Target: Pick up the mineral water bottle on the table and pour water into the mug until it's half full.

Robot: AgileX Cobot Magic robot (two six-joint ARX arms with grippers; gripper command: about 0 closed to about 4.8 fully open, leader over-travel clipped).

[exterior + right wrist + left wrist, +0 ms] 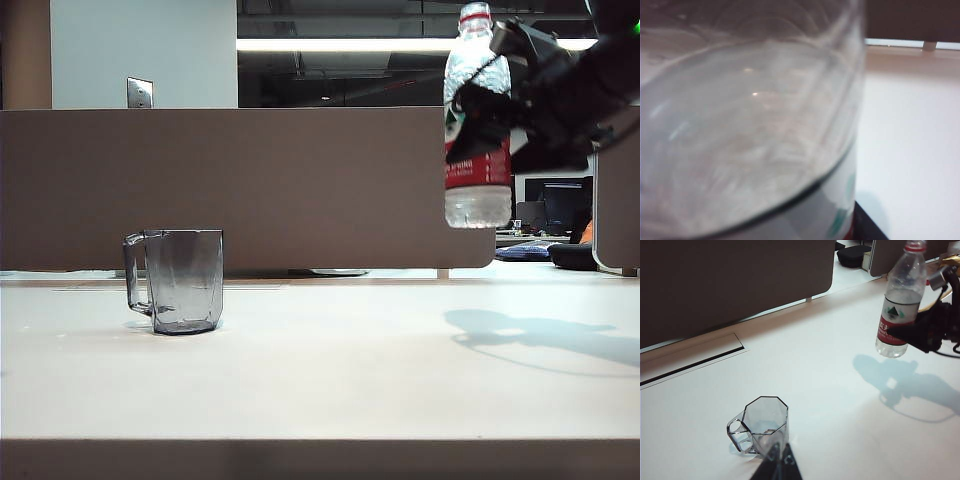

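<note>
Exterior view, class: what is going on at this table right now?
The right gripper holds the mineral water bottle upright in the air, well above the table on the right. The mug stands on the table to the left, apparently empty. The left gripper waits high above the table. No pouring has begun.

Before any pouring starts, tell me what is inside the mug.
The mug looks empty; no water level is visible. The left gripper's tip covers part of its near wall. The mineral water bottle hangs upright in the right gripper, well off to the right.
</note>
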